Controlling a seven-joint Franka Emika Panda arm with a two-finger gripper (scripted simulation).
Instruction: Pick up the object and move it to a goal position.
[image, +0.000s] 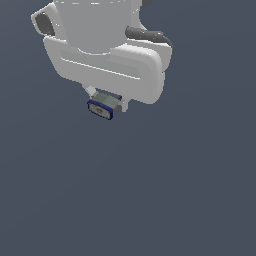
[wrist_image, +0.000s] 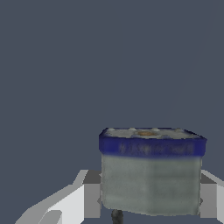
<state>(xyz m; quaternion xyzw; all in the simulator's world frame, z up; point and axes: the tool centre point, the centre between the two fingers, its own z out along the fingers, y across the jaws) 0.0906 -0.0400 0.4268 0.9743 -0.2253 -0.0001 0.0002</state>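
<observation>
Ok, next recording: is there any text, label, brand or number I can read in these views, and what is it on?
None readable.
The block held in the end effector: its blue rim carries faint smeared marks in the wrist view, too blurred to read.
The small orange mark on its rimmed face: a blob, no letters discernible.
The end effector's white body: no markings visible.

You get flat, even simulator light on a dull slate-blue backdrop, with no cast shadows or glare in either view. Light seems to fall from about 12 o'clock: the white gripper (image: 106, 100) is brightest on top and greyer underneath. Both renders are soft and coarse; the object's (wrist_image: 151, 173) textures look smeared.
</observation>
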